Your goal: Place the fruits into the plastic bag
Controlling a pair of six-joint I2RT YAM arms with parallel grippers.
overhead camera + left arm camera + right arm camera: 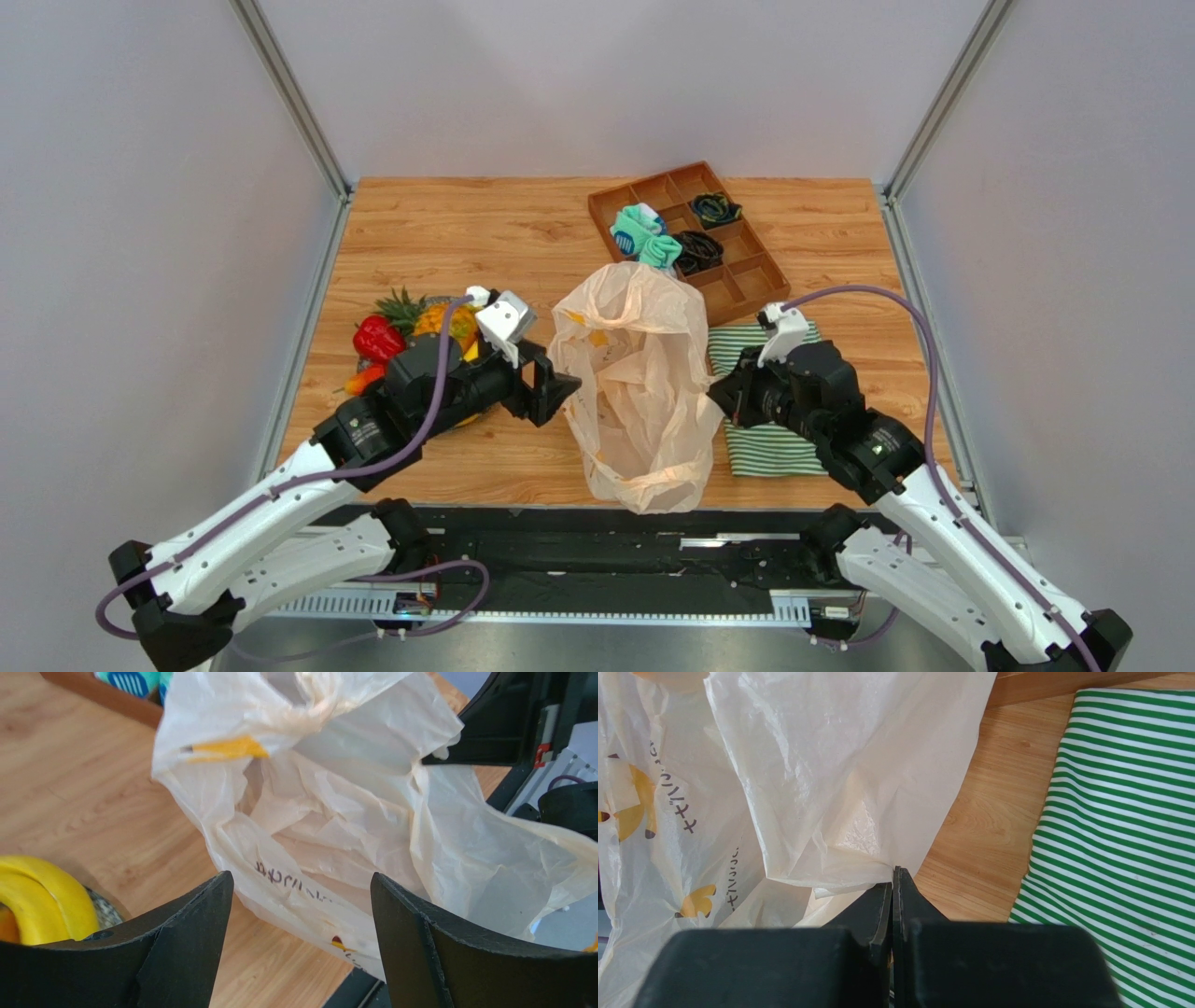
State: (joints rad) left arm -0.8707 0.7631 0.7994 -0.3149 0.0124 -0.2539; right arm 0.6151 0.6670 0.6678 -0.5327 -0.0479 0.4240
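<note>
My right gripper (893, 882) has its fingers pressed together. A fold of the plastic bag (638, 378) runs straight into the seam between the tips. I think the film is pinched there, though the wrist view hides the actual contact.

My left gripper (298, 892) is spread wide, with its two black fingers (200, 917) either side of the bag's crumpled near wall and neither clearly touching it.

The bag is held up over the wooden table (491, 224) between the two arms, its far end close to a brown divided tray (744, 287). The fruits (407, 329) sit in a heap at the left, behind the left wrist and outside the bag. A yellow banana (42, 899) shows just beside the left finger. A green-and-white striped cloth (1116, 812) lies flat by the right gripper, just beside the bag.
</note>
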